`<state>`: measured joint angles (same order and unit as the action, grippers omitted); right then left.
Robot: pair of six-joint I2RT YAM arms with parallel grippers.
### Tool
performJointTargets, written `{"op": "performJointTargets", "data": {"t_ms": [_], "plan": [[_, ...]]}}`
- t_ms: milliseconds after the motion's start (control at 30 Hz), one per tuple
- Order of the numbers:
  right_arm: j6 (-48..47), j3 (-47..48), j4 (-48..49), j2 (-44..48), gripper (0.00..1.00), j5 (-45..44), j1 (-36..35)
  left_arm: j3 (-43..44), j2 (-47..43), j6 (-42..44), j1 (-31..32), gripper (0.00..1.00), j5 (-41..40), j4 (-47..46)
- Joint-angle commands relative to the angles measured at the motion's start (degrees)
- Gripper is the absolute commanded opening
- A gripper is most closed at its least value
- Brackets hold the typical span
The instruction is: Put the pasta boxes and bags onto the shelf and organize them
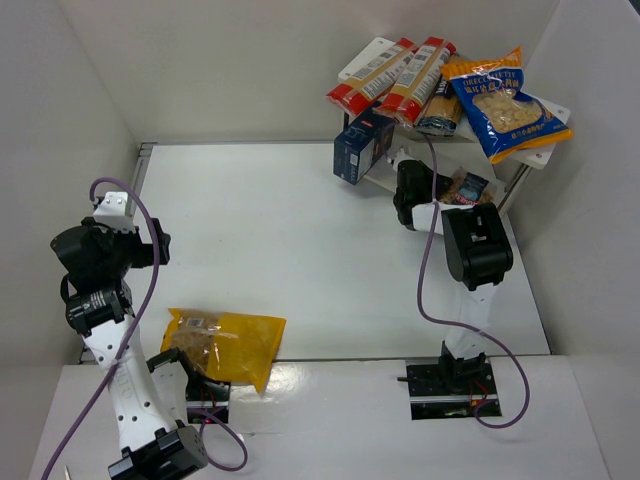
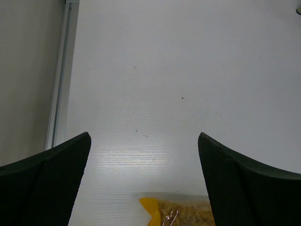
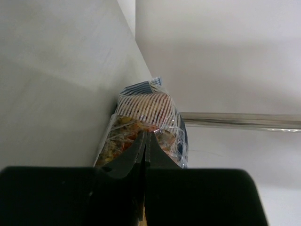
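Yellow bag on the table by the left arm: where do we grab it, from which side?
Yellow bag: probably its flat right-hand end, from above with the left gripper, open fingers straddling the thin edge. It lies flat, the filled middle looks too wide to pinch, and the other end is crowded by the left arm.
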<state>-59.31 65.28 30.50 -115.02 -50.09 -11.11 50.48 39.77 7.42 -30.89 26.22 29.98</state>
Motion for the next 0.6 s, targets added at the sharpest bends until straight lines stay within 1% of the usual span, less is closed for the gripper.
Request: {"op": "performJointTargets", "data": {"t_ms": [0, 200, 400, 567], "plan": [[-1.33, -0.5, 2.72, -0.29, 0.0, -2.12, 2.94, -0.03, -0.22, 0.84, -0.22, 1.0, 0.15, -1.24], [-3.01, -1.03, 5.18, -0.29, 0.0, -1.59, 4.08, -0.03, -0.75, 0.84, -0.22, 1.0, 0.15, -1.24], [-3.53, -1.03, 5.18, 0.24, 0.0, -0.54, 4.7, -0.03, -0.75, 0.84, -0.22, 1.0, 0.15, -1.24], [-6.61, -2.25, 8.34, 0.24, 0.0, -0.02, 4.7, -0.03, -0.75, 0.84, -0.22, 1.0, 0.15, -1.24]]}}
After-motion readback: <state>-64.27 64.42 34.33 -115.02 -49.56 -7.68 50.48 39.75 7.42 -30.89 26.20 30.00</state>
